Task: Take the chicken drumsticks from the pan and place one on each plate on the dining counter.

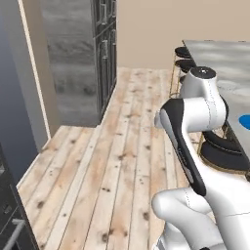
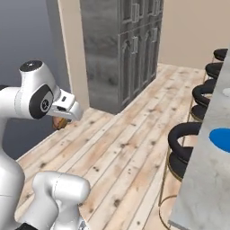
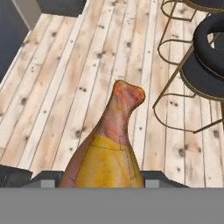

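Observation:
My gripper [image 3: 89, 177] is shut on a chicken drumstick [image 3: 109, 144], golden at its plump end, with the reddish bone end pointing away over the wooden floor. In the right base view the gripper [image 2: 62, 117] hangs under the white wrist, and a bit of the brown drumstick [image 2: 59, 122] shows below it. A bright blue plate [image 2: 221, 138] lies on the light grey dining counter [image 2: 197, 184] at the right. In the left base view the blue plate [image 1: 245, 121] sits at the right edge of the counter [image 1: 219, 56]. The pan is out of view.
Black round stools [image 2: 185, 134] on thin gold legs line the counter's near side, also stools [image 3: 205, 48] close to the hand. A tall dark grey cabinet [image 2: 121, 45] stands across the plank floor [image 1: 117, 166]. A dark appliance edge [image 1: 12, 215] sits at the lower left.

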